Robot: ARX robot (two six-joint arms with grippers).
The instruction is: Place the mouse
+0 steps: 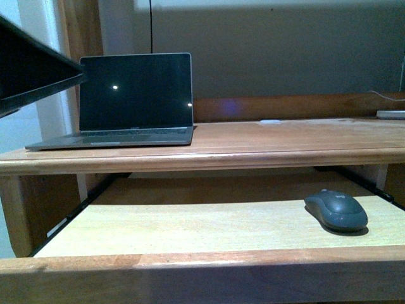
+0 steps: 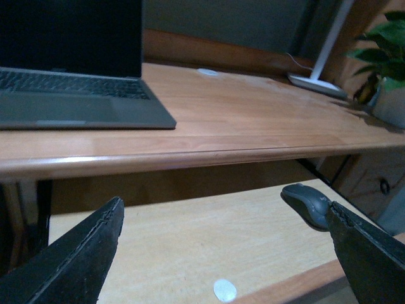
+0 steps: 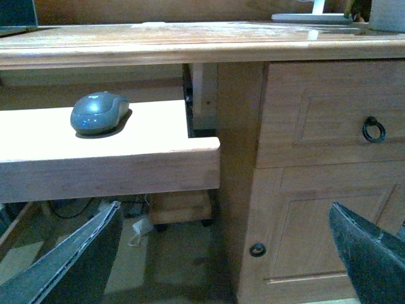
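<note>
Found the mouse [image 1: 336, 209] at the lower right of the front view, lying flat on the pale pull-out shelf [image 1: 190, 225] under the desk top [image 1: 285, 142], near the shelf's right end and set back a little from its front edge. Confirmed the same from both wrist views: dome up, touching nothing but the shelf.

Saw the left gripper [image 2: 224, 206] spread wide, with its dark fingers [image 2: 88, 253] well apart and nothing between them. Placed it over the front part of the shelf, short of the mouse and not touching it. Saw the right gripper [image 3: 224, 206] likewise wide open and empty, out in front of the desk by the cabinet door [image 3: 297, 221], seemingly lower than the shelf and apart from the mouse.

Noted the open laptop [image 1: 136, 95] at the upper left of the front view, screen dark, standing on the desk top, with bare wood across the middle and right. Noted also a dark slanted shape [image 1: 31, 69] at the far upper left; could not tell what.

Judged the task barely begun, if meant as a move up to the desk top beside the laptop: no grasp, no lift, mouse down on the shelf. Left to do on that reading: reach, close on the mouse, carry, set down, let go. Could not rule out the other reading, mouse already set on the shelf and released, for want of any named destination in the task sentence.
</note>
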